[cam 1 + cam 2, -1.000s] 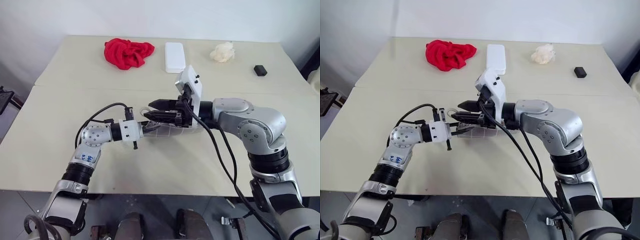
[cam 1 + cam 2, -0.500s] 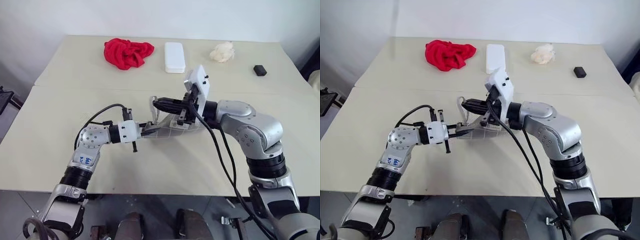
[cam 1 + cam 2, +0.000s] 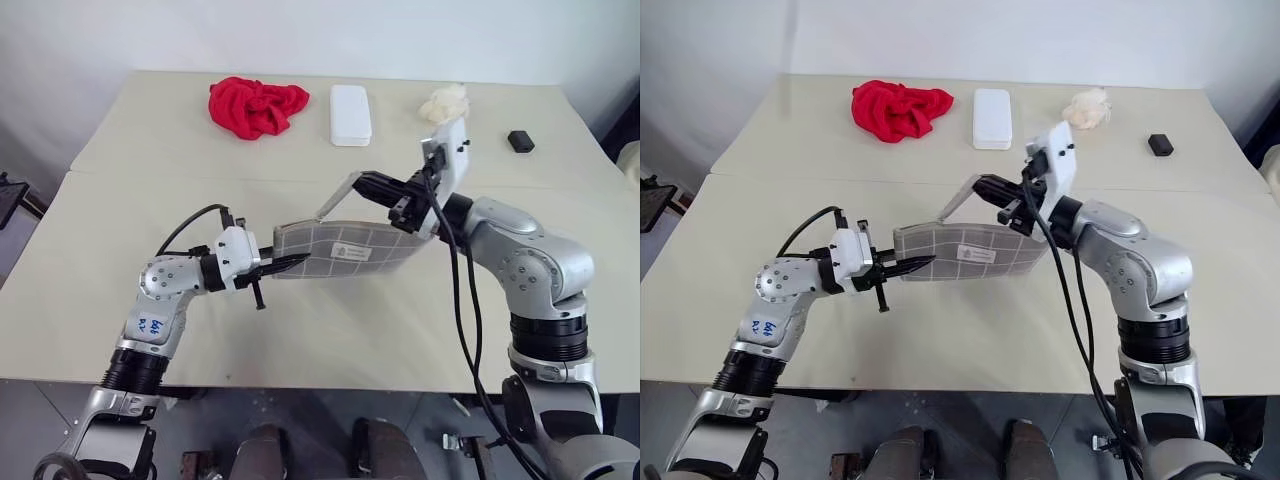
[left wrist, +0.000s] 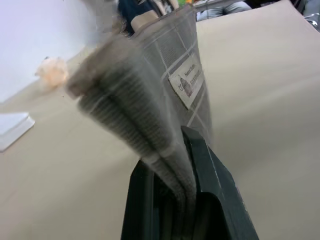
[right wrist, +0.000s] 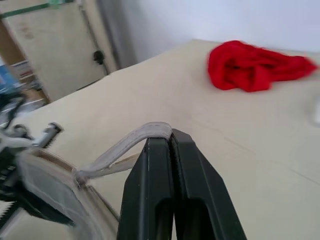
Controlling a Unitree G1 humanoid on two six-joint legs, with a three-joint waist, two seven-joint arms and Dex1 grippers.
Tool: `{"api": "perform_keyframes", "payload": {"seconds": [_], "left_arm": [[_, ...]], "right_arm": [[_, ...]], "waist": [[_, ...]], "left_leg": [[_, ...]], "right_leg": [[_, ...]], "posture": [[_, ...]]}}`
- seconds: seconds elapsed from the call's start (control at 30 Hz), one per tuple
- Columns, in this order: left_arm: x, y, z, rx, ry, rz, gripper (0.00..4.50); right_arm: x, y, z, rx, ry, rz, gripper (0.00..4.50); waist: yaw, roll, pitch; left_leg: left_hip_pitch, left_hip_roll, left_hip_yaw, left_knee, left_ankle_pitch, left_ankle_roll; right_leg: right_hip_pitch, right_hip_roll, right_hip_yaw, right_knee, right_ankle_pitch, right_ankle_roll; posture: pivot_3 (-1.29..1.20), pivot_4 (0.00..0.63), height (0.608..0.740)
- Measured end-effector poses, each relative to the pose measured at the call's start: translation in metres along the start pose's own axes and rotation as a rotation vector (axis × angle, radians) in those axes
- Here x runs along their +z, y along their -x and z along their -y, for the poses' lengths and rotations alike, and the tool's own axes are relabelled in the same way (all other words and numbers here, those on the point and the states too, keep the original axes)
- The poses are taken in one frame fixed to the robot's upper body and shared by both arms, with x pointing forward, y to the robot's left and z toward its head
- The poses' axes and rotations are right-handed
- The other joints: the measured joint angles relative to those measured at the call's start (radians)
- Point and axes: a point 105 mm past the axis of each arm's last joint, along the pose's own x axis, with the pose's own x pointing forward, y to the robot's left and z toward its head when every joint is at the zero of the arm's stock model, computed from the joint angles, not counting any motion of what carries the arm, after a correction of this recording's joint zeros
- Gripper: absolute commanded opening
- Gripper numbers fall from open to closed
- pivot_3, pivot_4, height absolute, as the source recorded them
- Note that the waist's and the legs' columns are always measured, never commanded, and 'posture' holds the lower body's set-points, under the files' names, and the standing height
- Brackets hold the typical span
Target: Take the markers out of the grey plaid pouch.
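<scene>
Pouch [image 3: 345, 250] stretched lengthwise between your claws: left claw [image 3: 290, 264] clamps its near end, right claw [image 3: 372, 183] pinches the zipper tab [image 3: 340, 197] above the pouch's middle.

Grey plaid pouch [image 3: 345, 250]: grey fabric, white grid lines, small white label with dark print. Zipper tab [image 3: 338, 196]: pale grey. Gripper fingers [image 4: 210, 165]: black. Cloth [image 3: 256, 104]: red. Case [image 3: 350, 114]: white. Crumpled wad [image 3: 444, 104]: cream. Block [image 3: 519, 140]: black. Table [image 3: 120, 220]: beige.
</scene>
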Motion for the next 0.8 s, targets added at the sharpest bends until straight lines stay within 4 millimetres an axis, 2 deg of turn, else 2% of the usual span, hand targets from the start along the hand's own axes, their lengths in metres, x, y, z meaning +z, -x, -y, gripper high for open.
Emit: {"api": "perform_keyframes", "payload": {"seconds": [0.07, 0.23, 0.37, 0.57, 0.67, 0.8], "left_arm": [[-0.001, 0.005, -0.004, 0.027, 0.076, 0.008, 0.0], [0.007, 0.011, -0.004, -0.007, 0.248, 0.027, 0.0], [0.011, 0.026, -0.006, -0.056, 0.365, 0.009, 0.0], [0.015, 0.025, 0.0, -0.125, 0.417, 0.013, 0.0], [0.013, 0.024, -0.001, -0.132, 0.423, 0.016, 0.0], [0.02, 0.009, -0.003, -0.145, 0.406, 0.062, 0.0]], "right_arm": [[0.002, 0.013, 0.014, -0.068, -0.004, 0.014, 0.07], [0.005, 0.034, 0.028, -0.132, -0.024, 0.054, 0.07], [0.001, 0.063, 0.045, -0.22, 0.005, 0.025, 0.07], [-0.014, 0.079, 0.047, -0.225, 0.005, -0.026, 0.07], [-0.013, 0.083, 0.045, -0.218, -0.003, -0.014, 0.07], [-0.004, 0.097, 0.035, -0.184, -0.018, 0.028, 0.94]], "waist": [[0.0, 0.0, 0.0], [-0.002, 0.0, 0.0], [-0.001, 0.0, 0.0], [0.001, 0.0, 0.0], [0.001, 0.0, 0.0], [0.013, 0.0, 0.0]], "left_leg": [[0.0, 0.0, 0.0, 0.0, 0.0, 0.0], [0.0, 0.0, 0.0, 0.0, 0.0, 0.0], [0.001, 0.0, 0.0, -0.001, 0.0, 0.0], [0.002, 0.0, 0.001, -0.001, 0.0, 0.0], [0.002, 0.0, 0.002, -0.001, 0.0, 0.0], [0.002, 0.0, 0.001, 0.0, 0.0, 0.0]], "right_leg": [[0.0, 0.0, 0.0, 0.0, 0.0, 0.0], [0.0, 0.0, 0.0, 0.0, 0.0, 0.0], [0.0, 0.0, 0.001, 0.0, 0.0, 0.0], [0.0, 0.001, 0.002, 0.0, 0.0, 0.0], [0.0, 0.001, 0.002, 0.0, 0.0, 0.0], [0.001, 0.001, 0.002, 0.0, 0.0, 0.0]], "posture": [[0.0, 0.15, 0.74], [0.0, 0.15, 0.74], [0.0, 0.15, 0.74], [0.0, 0.15, 0.74], [0.0, 0.15, 0.74], [0.0, 0.15, 0.74]]}}
